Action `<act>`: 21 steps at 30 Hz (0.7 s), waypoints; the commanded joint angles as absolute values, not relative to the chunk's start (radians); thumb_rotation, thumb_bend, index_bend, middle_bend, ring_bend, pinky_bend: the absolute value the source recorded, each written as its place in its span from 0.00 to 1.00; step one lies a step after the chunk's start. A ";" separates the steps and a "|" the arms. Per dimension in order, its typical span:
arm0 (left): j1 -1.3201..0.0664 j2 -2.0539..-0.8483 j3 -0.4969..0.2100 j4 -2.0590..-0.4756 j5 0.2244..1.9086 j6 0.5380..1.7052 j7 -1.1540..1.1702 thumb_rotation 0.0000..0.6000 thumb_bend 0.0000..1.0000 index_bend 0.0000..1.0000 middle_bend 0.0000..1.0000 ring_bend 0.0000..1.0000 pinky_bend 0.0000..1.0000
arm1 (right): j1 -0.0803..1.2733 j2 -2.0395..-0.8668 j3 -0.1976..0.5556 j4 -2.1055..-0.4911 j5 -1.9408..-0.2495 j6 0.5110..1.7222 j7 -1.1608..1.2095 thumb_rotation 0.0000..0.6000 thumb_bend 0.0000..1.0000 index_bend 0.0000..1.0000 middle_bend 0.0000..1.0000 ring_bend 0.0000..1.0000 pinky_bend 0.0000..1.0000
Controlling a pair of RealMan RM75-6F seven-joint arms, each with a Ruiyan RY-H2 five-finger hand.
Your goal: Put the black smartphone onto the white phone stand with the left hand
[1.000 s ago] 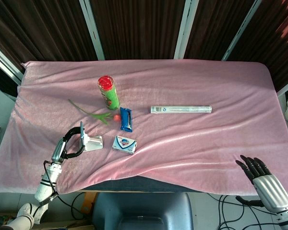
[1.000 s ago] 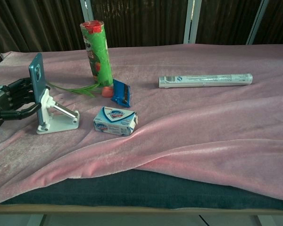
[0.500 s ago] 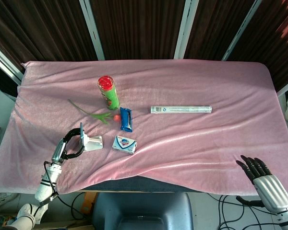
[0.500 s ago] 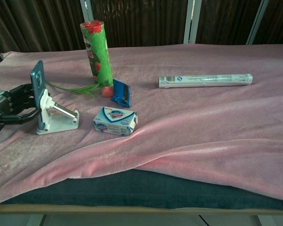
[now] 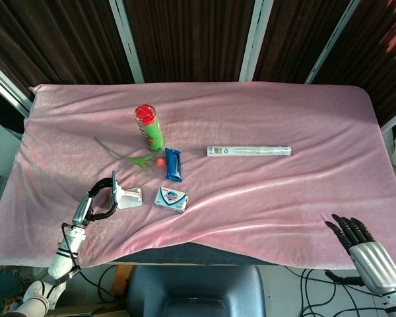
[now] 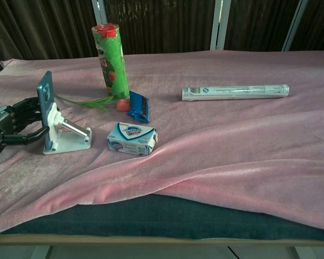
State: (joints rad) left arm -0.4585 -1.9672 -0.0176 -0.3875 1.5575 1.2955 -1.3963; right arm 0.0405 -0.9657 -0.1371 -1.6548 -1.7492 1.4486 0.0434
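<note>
At lower left, your left hand [image 6: 16,121] seems to grip the black smartphone [image 6: 44,96] on the white phone stand [image 6: 65,137]; pulling away abruptly could topple both.

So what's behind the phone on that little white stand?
The left hand, its dark fingers curled close behind the smartphone on the white stand. The phone's edge hides whether they touch it.

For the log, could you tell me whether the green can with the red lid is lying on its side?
No, the green can stands upright on the pink cloth, red lid uppermost, behind the blue packet.
</note>
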 commanded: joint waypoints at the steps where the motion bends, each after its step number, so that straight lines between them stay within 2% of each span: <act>1: -0.459 -1.967 -0.014 -0.383 1.560 1.295 -1.390 1.00 0.33 0.26 0.28 0.14 0.06 | 0.041 -0.966 -0.137 -1.655 -1.749 1.448 0.043 1.00 0.22 0.00 0.00 0.00 0.00; 6: -0.460 -1.965 -0.010 -0.383 1.561 1.296 -1.374 1.00 0.30 0.07 0.04 0.03 0.03 | 0.040 -0.965 -0.137 -1.655 -1.749 1.450 0.043 1.00 0.22 0.00 0.00 0.00 0.00; 8: -0.460 -1.964 -0.012 -0.387 1.559 1.295 -1.375 1.00 0.29 0.03 0.01 0.01 0.02 | 0.039 -0.965 -0.137 -1.655 -1.750 1.450 0.043 1.00 0.22 0.00 0.00 0.00 0.00; 16: -0.452 -1.946 -0.010 -0.406 1.563 1.334 -1.346 1.00 0.26 0.00 0.00 0.00 0.00 | 0.039 -0.965 -0.137 -1.654 -1.750 1.450 0.043 1.00 0.22 0.00 0.00 0.00 0.00; 21: -0.401 -1.870 0.030 -0.412 1.613 1.480 -1.125 1.00 0.25 0.00 0.00 0.00 0.00 | 0.037 -0.963 -0.137 -1.653 -1.749 1.453 0.047 1.00 0.22 0.00 0.00 0.00 0.00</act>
State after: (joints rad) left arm -0.4365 -1.9215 0.0037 -0.4058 1.5817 1.3938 -1.2660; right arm 0.0367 -0.9632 -0.1373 -1.6529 -1.7493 1.4534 0.0466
